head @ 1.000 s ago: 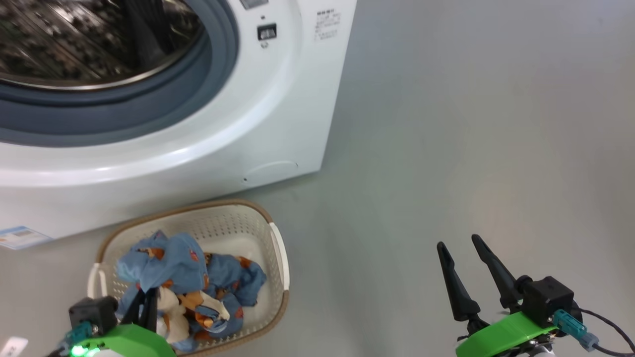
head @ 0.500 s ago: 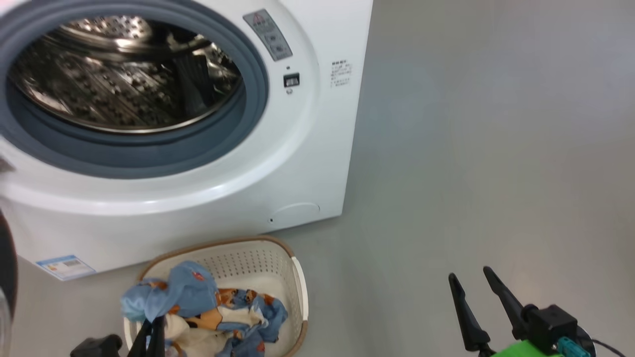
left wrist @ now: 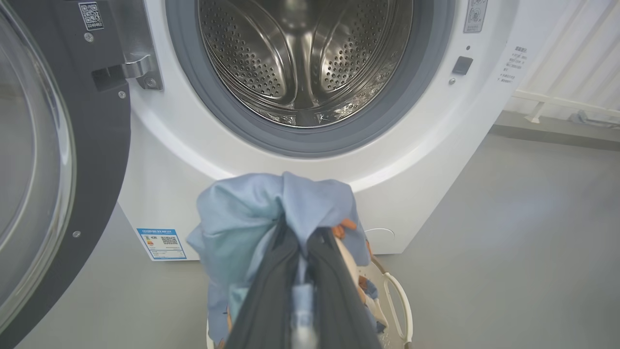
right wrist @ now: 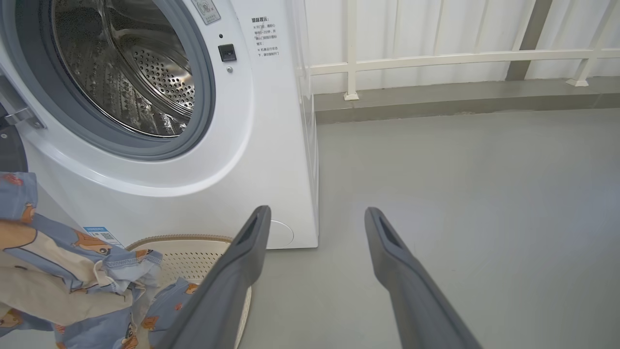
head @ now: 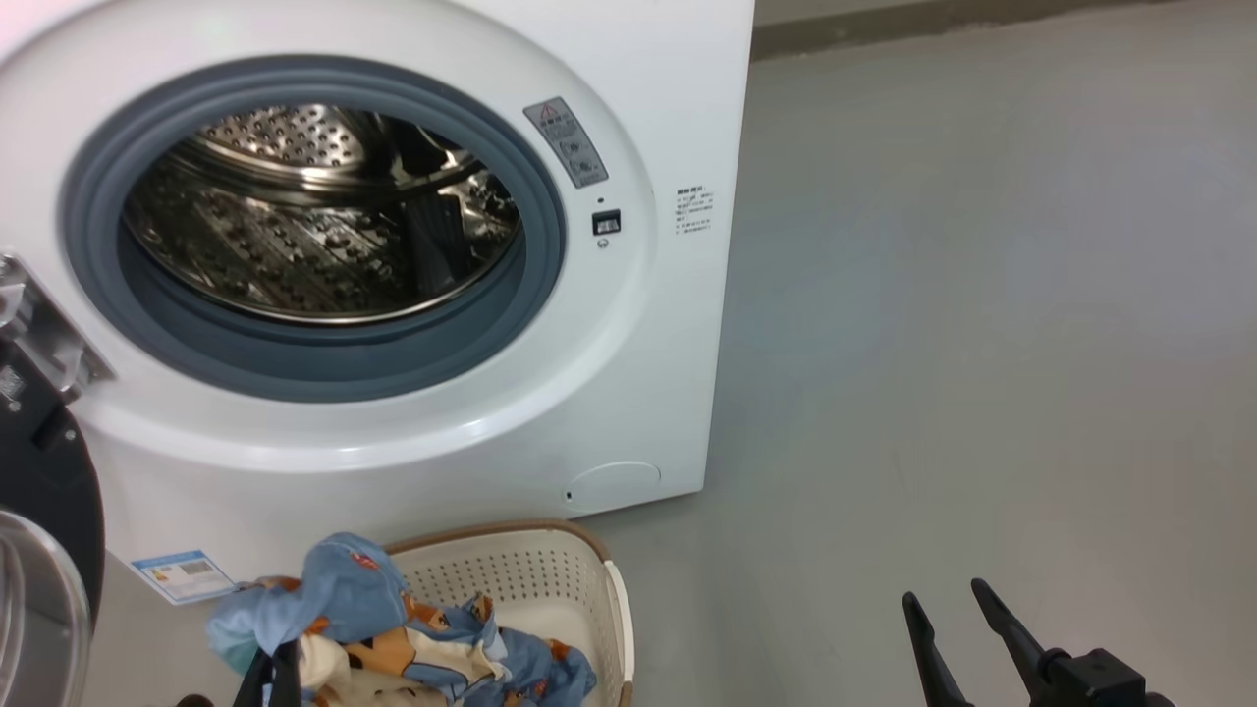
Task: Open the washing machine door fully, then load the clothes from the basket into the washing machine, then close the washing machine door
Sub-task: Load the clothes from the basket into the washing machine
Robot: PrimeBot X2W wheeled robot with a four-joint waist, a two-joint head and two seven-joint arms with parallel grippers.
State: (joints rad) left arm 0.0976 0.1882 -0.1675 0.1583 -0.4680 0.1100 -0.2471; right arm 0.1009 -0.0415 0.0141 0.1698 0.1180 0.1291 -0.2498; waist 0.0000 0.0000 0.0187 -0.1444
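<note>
The washing machine (head: 628, 393) (left wrist: 426, 184) (right wrist: 271, 145) stands with its steel drum (head: 314, 216) (left wrist: 302, 58) bare. Its black door (head: 44, 511) (left wrist: 97, 145) hangs swung out at the left. Below it sits the cream basket (head: 530, 579) (right wrist: 193, 257). My left gripper (head: 277, 660) (left wrist: 302, 232) is shut on the clothes (head: 334, 609) (left wrist: 271, 208) (right wrist: 58, 271), a blue bundle with orange bear prints, lifted over the basket below the drum's opening. At the lower right my right gripper (head: 945, 601) (right wrist: 315, 213) stands open over bare floor.
Grey floor (head: 982, 344) stretches to the right of the machine. A white railing (right wrist: 436, 58) and a low kerb run along the back wall. A blue sticker (head: 182, 574) and a round flap (head: 614, 483) sit low on the machine's front.
The head camera has tilted up, bringing the whole drum opening and the door into view. My left gripper has raised the blue bundle higher above the basket.
</note>
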